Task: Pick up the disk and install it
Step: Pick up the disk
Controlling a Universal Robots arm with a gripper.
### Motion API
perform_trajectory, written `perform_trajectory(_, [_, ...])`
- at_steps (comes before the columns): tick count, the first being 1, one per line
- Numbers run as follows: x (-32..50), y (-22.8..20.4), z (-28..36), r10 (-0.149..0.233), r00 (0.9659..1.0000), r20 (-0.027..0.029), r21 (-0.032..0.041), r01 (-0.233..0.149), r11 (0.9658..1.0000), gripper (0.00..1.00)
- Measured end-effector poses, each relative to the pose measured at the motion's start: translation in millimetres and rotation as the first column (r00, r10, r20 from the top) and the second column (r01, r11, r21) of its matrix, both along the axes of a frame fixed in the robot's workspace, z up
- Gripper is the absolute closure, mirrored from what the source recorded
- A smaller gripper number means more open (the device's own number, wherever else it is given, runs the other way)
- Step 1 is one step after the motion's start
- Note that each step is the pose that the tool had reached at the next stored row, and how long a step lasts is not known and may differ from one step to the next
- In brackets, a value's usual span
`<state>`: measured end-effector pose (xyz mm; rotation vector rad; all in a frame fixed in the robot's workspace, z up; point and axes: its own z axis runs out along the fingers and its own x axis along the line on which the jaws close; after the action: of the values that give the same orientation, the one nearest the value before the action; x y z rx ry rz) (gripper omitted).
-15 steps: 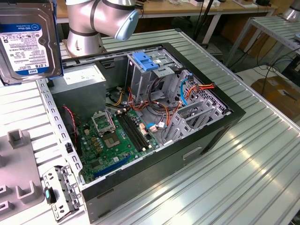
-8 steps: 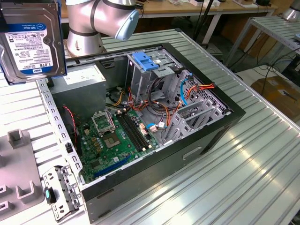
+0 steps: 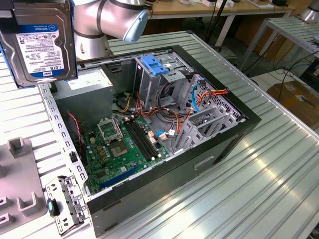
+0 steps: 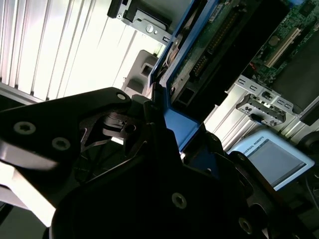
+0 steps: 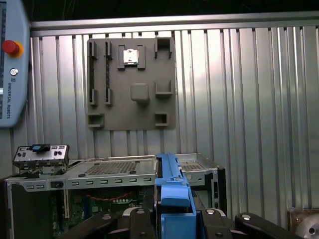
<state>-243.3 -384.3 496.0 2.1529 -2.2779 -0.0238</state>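
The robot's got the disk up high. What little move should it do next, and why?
Probably carry the disk sideways toward the open computer case. The gripper holds it by its blue rails, raised at the exterior view's left, not yet at the grey drive cage inside.

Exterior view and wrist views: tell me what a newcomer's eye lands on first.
The hard drive looms at the exterior view's upper left, label facing the camera; in the first wrist view the end effector grips its blue carrier rail. The exterior view's middle holds the open computer case, green motherboard exposed, a blue latch topping its grey drive cage.
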Motion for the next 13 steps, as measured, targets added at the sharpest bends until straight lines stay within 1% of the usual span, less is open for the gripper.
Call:
perform_trajectory(6, [8.2, 0.0, 0.0, 0.000, 1.0000, 0.0001, 0.0000, 0.000, 1.0000, 0.63])
perform_trajectory(7, [11.0, 0.0, 0.0, 0.000, 1.0000, 0.0000, 0.0000, 0.000, 1.0000, 0.63])
perform_trajectory(13, [20.7, 0.0, 0.0, 0.000, 1.0000, 0.0000, 0.0000, 0.000, 1.0000, 0.63])
